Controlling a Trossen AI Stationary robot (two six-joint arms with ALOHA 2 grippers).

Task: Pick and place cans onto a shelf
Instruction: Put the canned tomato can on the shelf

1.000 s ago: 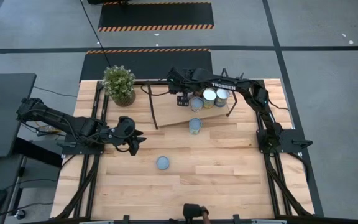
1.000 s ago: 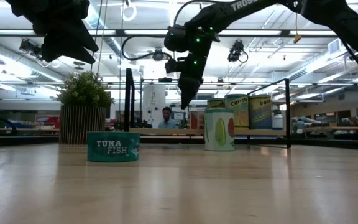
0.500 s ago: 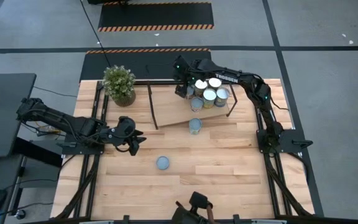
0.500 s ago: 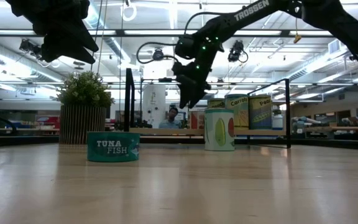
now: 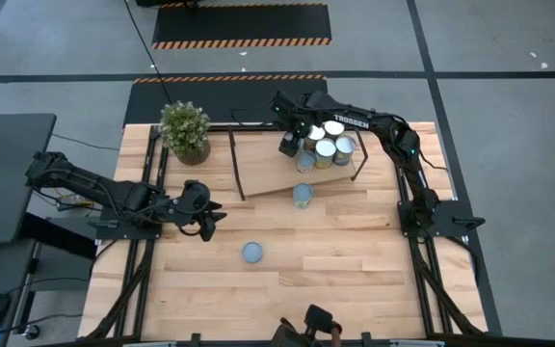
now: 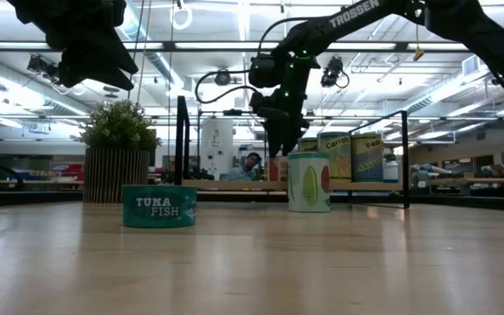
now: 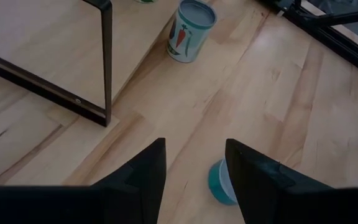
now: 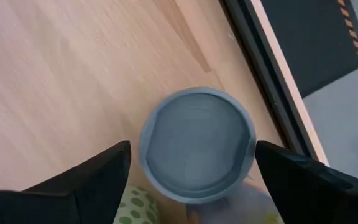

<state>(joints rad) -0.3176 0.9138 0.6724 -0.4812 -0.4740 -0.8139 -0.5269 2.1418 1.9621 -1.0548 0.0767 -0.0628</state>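
we see a large hall [image 6: 462,96] beyond the table, with long ceiling lights, grey floor [image 5: 509,58] and black mats edged in orange stripes [image 5: 242,21]. a person [image 6: 252,164] shows far behind the shelf in the low view. a dark side table [image 5: 3,173] stands to the left.

the wooden tabletop [image 5: 297,280] is pale planked wood framed by black rails. on its far half sits the shelf [image 5: 258,164], a light board with a thin black wire frame. a potted plant [image 5: 185,130] stands at the far left corner, just beside the shelf.

the right arm reaches across the shelf; the right gripper [image 5: 290,145] hangs over the shelf's cans [image 5: 324,146], its fingers [image 8: 98,180] spread apart and holding nothing, with one grey-topped can [image 8: 196,144] standing between them below, untouched as far as we can tell. the left gripper [image 7: 194,168] waits over the near-left part of the table, fingers parted and empty.

six cans cluster on the shelf's right end. a carrot-labelled can [image 5: 303,196] stands on the tabletop just in front of the shelf. a flat tuna can [image 5: 252,253] lies nearer the middle, well apart from the others.
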